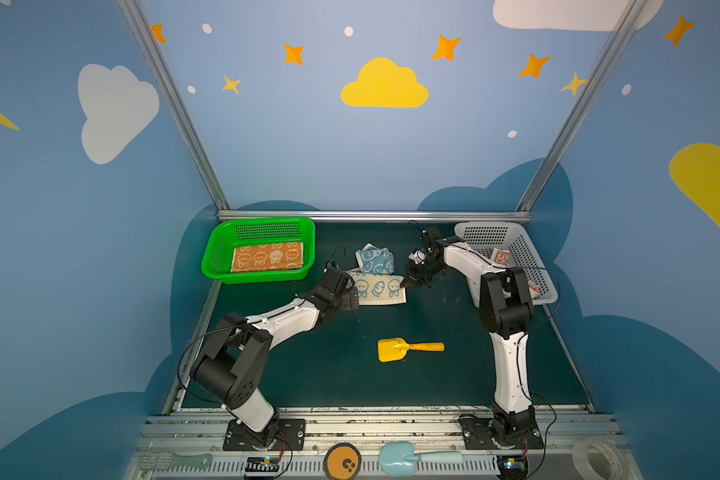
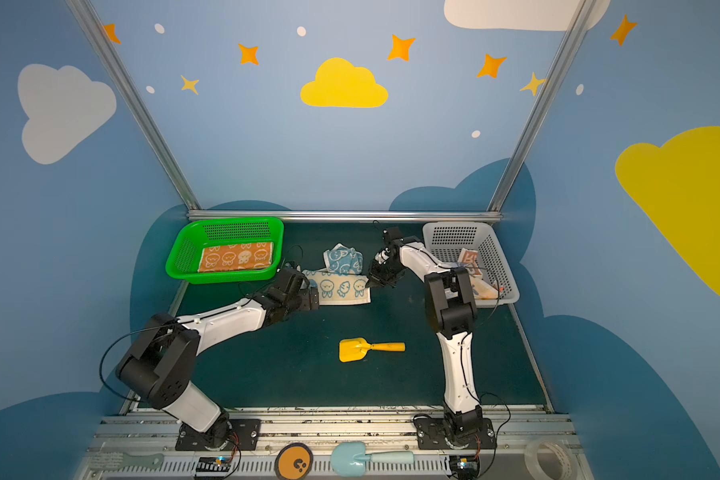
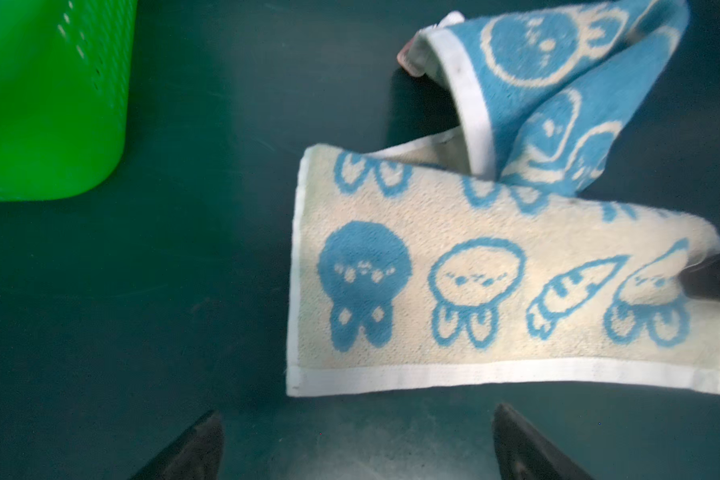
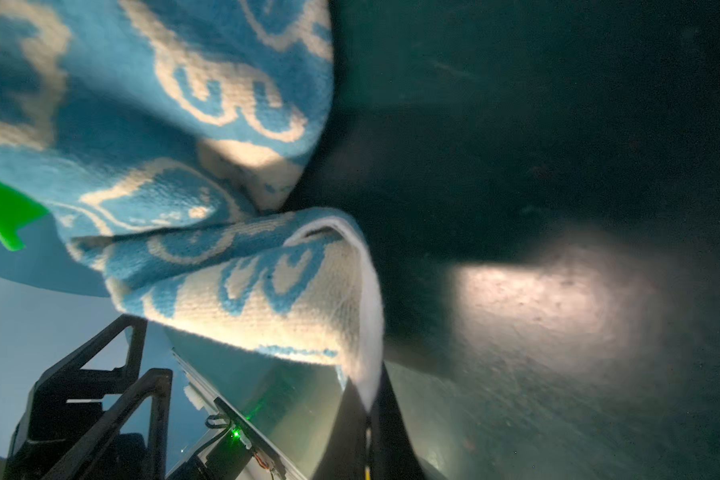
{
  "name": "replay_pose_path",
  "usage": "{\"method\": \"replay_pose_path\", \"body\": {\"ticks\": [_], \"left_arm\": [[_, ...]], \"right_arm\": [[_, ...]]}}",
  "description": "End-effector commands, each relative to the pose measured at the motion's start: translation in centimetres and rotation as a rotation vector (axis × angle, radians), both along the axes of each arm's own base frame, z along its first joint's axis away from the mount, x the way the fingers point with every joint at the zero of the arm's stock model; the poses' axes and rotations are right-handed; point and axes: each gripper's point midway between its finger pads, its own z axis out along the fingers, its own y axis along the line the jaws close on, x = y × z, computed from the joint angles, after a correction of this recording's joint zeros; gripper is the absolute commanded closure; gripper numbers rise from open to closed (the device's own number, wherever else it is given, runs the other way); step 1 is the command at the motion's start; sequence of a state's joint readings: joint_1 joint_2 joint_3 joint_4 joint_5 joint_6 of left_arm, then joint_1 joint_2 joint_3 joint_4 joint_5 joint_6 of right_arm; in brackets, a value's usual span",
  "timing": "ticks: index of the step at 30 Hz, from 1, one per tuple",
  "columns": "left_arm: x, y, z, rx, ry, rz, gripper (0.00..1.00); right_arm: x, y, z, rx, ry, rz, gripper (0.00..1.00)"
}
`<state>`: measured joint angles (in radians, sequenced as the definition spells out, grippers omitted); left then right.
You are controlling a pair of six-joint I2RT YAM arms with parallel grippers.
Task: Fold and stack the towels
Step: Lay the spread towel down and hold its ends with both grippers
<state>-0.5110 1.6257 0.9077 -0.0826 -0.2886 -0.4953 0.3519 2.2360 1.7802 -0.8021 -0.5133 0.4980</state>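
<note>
A dark green mat (image 1: 329, 374) is covering the table, scuffed and catching a patch of glare. Blue walls (image 1: 287, 145) painted with clouds and orange stars are closing it in on three sides, with silver rails (image 1: 371, 216) running along the joins. The green basket (image 1: 217, 257) is sitting at the back of the mat, and the orange towel (image 1: 267, 257) is lying folded flat inside it. Just beside the green basket, the cream-blue towel (image 1: 377, 286) is lying on the mat, its front part folded into a flat cream strip and its back part bunching up blue side out. The left gripper (image 3: 356, 440) is sitting close to that towel on the green basket's side, its fingers standing wide apart with nothing between them. The right gripper (image 1: 406, 284) is reaching the towel's end farthest from the green basket, its fingers pinching the white hem. Across the mat from the green basket, a white basket (image 1: 524, 257) is holding the lettered towel (image 1: 500, 257). A yellow toy shovel (image 1: 408, 348) is lying well apart from the green basket, toward the front
</note>
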Motion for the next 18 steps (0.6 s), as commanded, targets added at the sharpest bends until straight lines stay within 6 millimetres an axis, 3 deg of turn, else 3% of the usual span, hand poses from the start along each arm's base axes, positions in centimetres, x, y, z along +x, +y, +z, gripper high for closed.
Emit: {"method": "replay_pose_path", "body": {"ticks": [1, 5, 7, 18], "left_arm": [[-0.5, 0.8, -0.6, 0.066, 0.053, -0.01, 0.0], [-0.6, 0.9, -1.3, 0.056, 0.117, -0.028, 0.0], [-0.5, 0.7, -1.6, 0.043, 0.141, -0.034, 0.0], [0.3, 1.1, -4.2, -0.149, 0.256, -0.01, 0.01]], "right_arm": [[-0.9, -1.2, -0.4, -0.057, -0.001, 0.024, 0.72], [-1.7, -1.5, 0.9, -0.091, -0.052, 0.051, 0.46], [-2.5, -1.5, 1.4, -0.098, -0.068, 0.07, 0.38], [-6.4, -1.5, 0.2, -0.11, -0.073, 0.129, 0.24]]}}
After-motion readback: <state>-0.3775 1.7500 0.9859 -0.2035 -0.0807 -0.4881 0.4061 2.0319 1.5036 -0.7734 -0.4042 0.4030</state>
